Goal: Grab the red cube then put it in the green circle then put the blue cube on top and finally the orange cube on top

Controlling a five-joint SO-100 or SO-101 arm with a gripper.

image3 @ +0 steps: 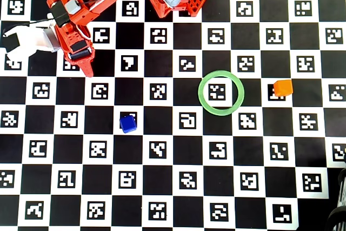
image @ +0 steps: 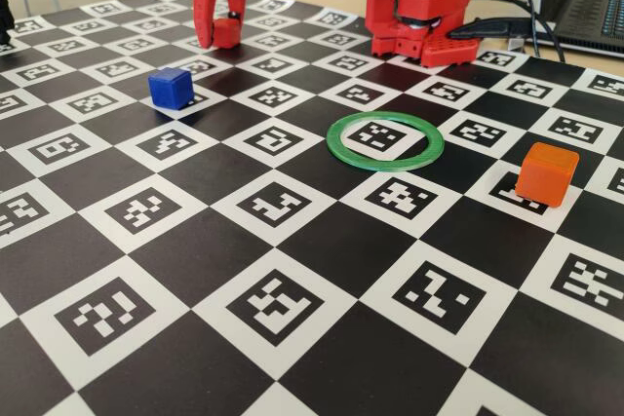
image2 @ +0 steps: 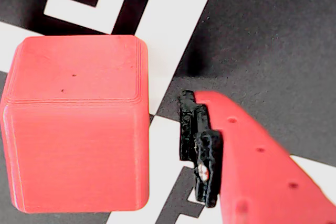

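In the fixed view, the orange cube [image: 547, 173] sits nearest on the checkered tabletop [image: 322, 241], at the right. Beyond it lies the green circle [image: 384, 140], with nothing inside. Further left stands the blue cube [image: 171, 87]. At the far edge the claw [image: 218, 34] is lowered, spread around the red cube [image: 227, 31], one finger [image2: 247, 156] just beside it, not touching.

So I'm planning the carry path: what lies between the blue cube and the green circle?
Nothing but bare checkered board: in the overhead view the stretch from the blue cube to the green circle holds only printed markers.
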